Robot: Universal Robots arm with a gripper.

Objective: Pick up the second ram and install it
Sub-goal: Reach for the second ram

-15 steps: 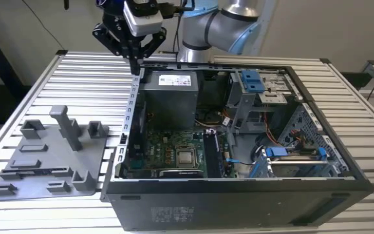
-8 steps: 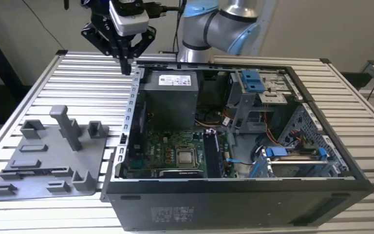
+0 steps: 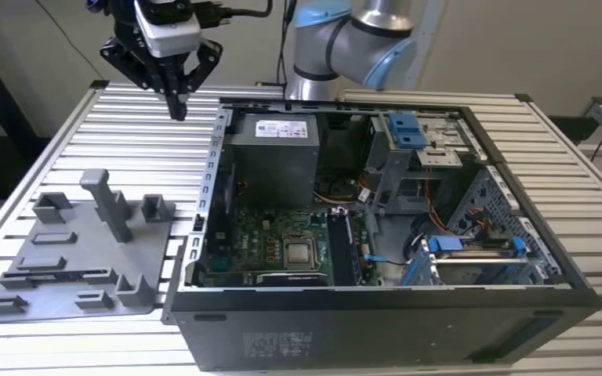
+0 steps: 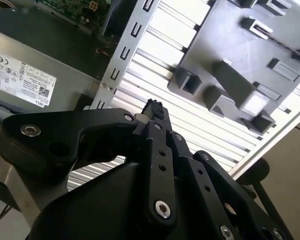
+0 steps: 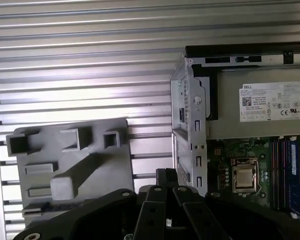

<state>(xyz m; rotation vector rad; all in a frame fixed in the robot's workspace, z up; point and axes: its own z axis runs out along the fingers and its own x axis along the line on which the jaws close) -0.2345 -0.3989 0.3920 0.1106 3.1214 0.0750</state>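
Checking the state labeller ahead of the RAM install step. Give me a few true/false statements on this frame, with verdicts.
1. The gripper hangs over the slatted table, outside the computer case. True.
2. The gripper is holding a memory stick. False: its fingers are shut with nothing between them.
3. The grey tray lies on the table, on the exterior view's left of the case. True.
4. The case is closed up. False: it is open, with the motherboard showing.
5. The gripper touches the tray. False: it is well apart from the tray.
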